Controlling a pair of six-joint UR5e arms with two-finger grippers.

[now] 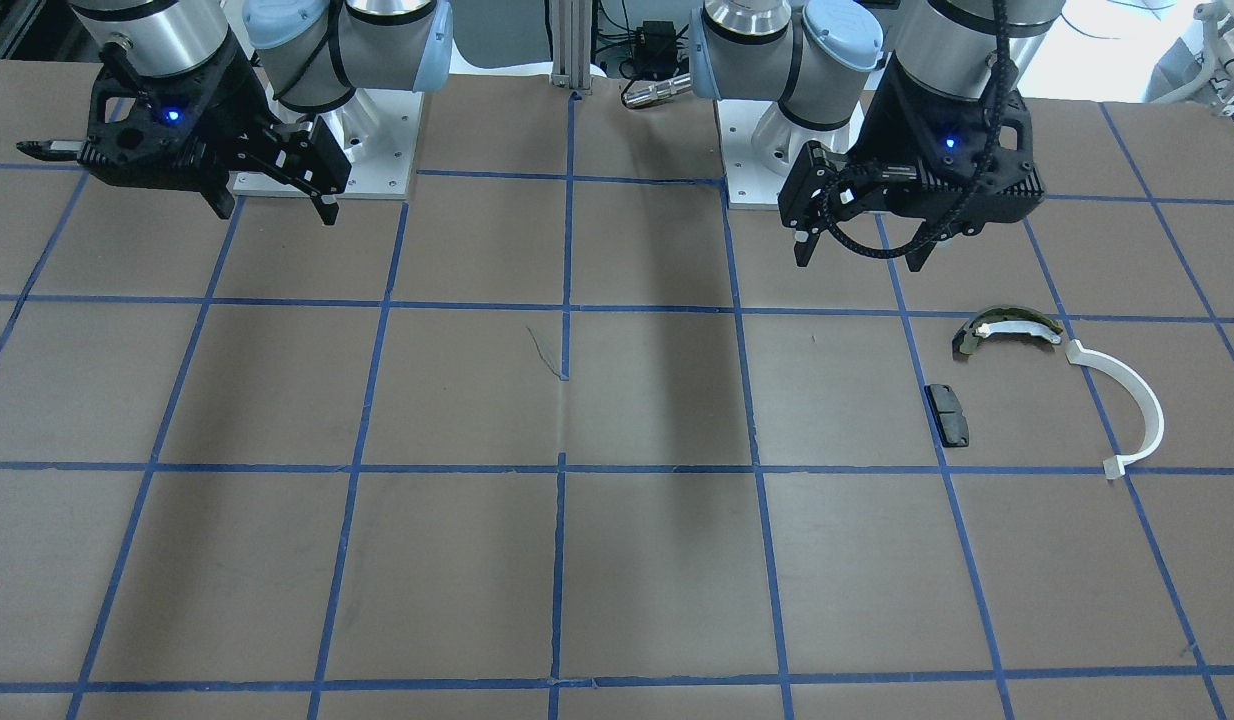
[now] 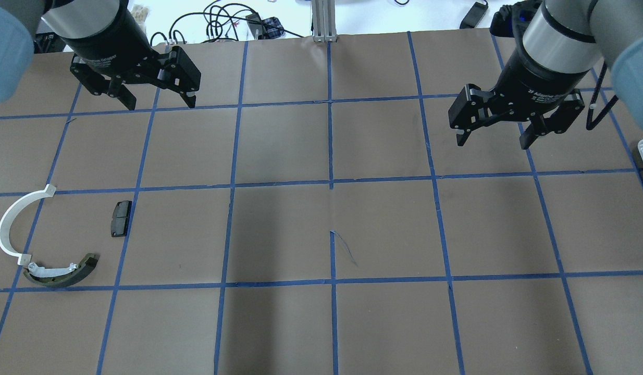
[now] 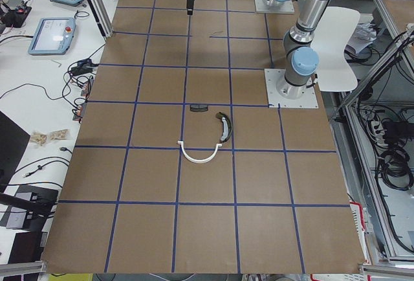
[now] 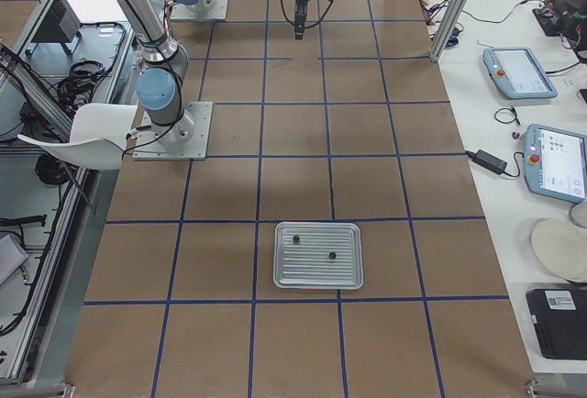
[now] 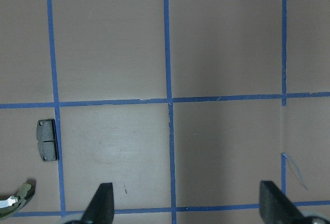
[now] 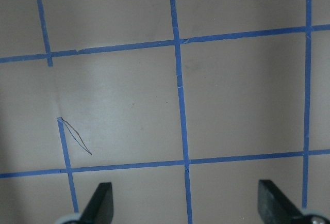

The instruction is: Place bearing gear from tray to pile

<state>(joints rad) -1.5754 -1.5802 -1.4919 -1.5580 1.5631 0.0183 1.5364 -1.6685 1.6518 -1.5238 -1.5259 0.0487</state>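
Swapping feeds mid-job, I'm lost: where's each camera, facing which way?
Front-facing: across the table, facing the robot; left gripper view-right.
Overhead: behind its shoulders, looking down; right gripper view-right.
Exterior left: table end by thin white semicircular arc; both arms.
Exterior right: opposite end by ribbed metal tray; both arms.
Left wrist: down past its fingers at small black rectangular pad.
Right wrist: down past its fingers at table.
Shared: front-facing and overhead show arc, pad.

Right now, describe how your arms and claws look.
Left arm and right arm: silver tubes, pale-blue joint caps. Left claw and right claw: black, two-fingered, under black housings with a blue light. A black cable loops beside the left one.
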